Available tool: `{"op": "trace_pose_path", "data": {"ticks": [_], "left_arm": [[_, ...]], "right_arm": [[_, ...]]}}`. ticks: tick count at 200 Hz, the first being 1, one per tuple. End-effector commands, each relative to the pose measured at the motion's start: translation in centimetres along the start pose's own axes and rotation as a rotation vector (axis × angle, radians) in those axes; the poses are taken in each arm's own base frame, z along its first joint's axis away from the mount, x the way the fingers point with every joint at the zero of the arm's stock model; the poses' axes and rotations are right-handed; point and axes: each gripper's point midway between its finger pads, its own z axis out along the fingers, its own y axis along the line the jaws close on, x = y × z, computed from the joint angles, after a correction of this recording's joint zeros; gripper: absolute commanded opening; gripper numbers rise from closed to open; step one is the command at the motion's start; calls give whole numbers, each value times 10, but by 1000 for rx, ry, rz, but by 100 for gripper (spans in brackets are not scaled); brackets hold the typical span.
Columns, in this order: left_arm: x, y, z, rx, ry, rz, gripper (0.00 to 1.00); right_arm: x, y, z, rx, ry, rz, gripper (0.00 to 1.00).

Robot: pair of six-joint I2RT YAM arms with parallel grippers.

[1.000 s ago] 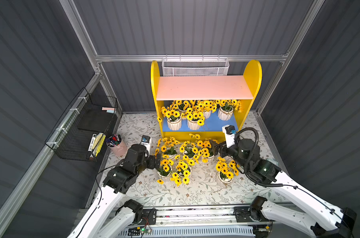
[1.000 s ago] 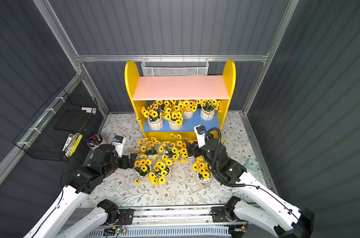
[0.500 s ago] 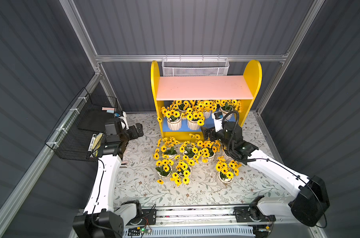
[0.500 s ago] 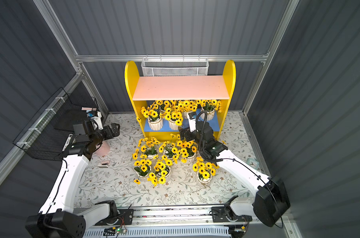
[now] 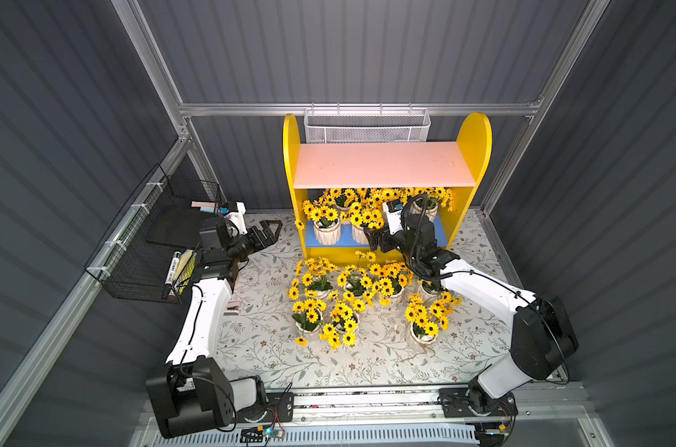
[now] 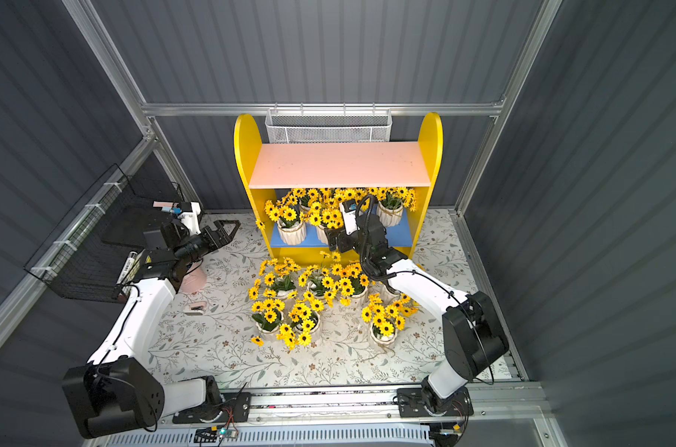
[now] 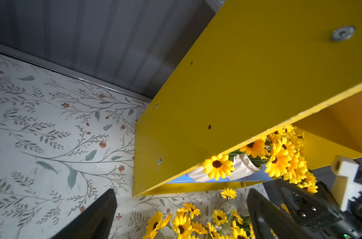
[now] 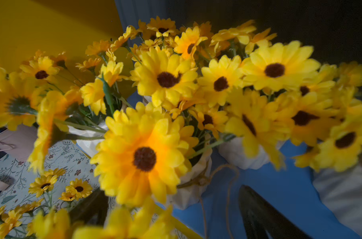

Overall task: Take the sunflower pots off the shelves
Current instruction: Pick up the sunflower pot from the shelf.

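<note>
Sunflower pots (image 5: 421, 336) are set in the middle of the counter (image 5: 274, 360). Farther back, near the left edge, the left hand (image 5: 274, 232) is held wide open and empty. The right hand (image 5: 368, 240) is opened wide too, with nothing in it, just at the blue board (image 6: 400, 236) of the shelves (image 5: 473, 154). More pots (image 5: 326, 234) are kept on that board, at the back edge.
</note>
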Motion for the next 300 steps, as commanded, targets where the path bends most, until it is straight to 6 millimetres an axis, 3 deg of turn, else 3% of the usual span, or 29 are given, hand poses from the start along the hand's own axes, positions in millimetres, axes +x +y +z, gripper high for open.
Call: {"op": "trace_pose_path", "data": {"ticks": [1,31,85,132,170,214,269,300], "left_arm": [[-5,-20,2,169,-30,-95,99],[10,-19,-2,196,-22,-161,99],[41,-38,-35,217,1,-90,100],[74,-50,-40,263,79,-47,99],[80,-62,-38,312,106,-21,99],[86,-66,-40,324,119,-18,99],[90,-72,-41,338,128,-5,99],[92,-75,-42,346,131,5,99]], "right_arm": [[-11,8,9,-58,-30,13,99],[-9,6,27,-54,-57,38,99],[-3,1,61,-26,-26,46,99],[6,-2,79,-7,-17,75,99],[12,-4,91,21,-3,59,99],[19,8,95,39,-1,-2,98],[13,18,84,49,-30,-53,64],[1,12,70,84,-80,-43,15]]}}
